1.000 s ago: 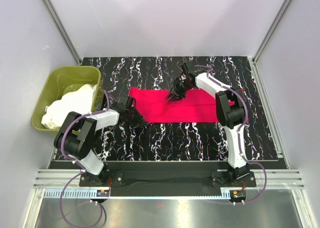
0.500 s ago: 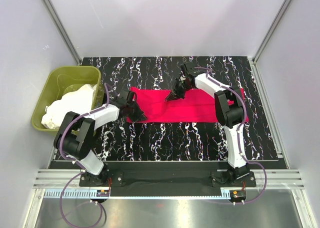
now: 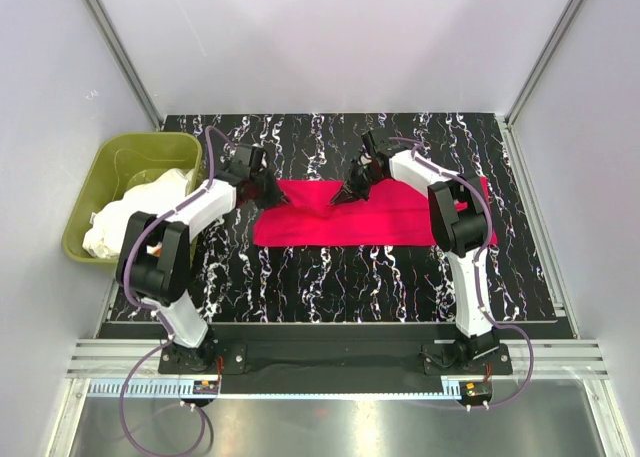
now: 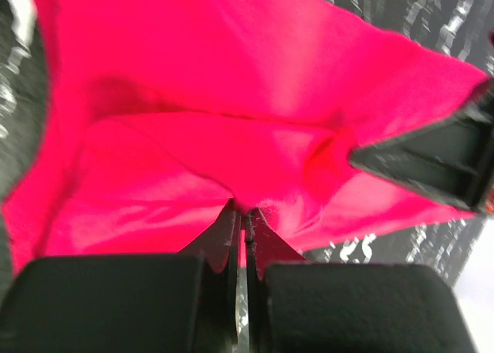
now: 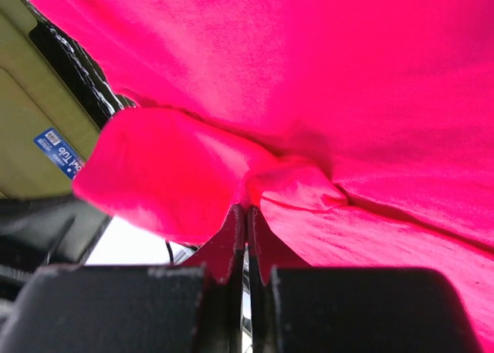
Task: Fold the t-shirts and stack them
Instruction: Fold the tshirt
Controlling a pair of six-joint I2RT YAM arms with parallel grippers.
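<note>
— Shirts first: where are they lying?

— The red shirt (image 3: 400, 222) is lying flat on the table (image 3: 330, 277), stretching as a long band from left of centre toward the right side. The white shirts (image 3: 140, 212) are sitting heaped in the tub (image 3: 100, 167) at the left, well apart from the red one.

— What is the left gripper doing?

— The left gripper (image 3: 268, 189) is reaching over the band's far left corner. Its wrist view is showing the fingers (image 4: 266, 241) pressing together, nipping a fold of red cloth right at the tips. The fabric is puckering around that spot and spreading away from it.

— And the other one?

— The right gripper (image 3: 343, 197) is working the same far edge, further along toward the middle. Its fingers (image 5: 224, 249) are squeezing tight on a small ridge of the red shirt, and creases are radiating out from the pinch.

— Are the two touching each other?

— No, they are standing apart along that edge, one at the corner and one inboard. The cloth between them is wrinkling slightly. The tub's wall is also showing behind the raised fabric in the right wrist view.

— Is anything lying on top of the red shirt?

— No, nothing beyond the two grippers.
</note>
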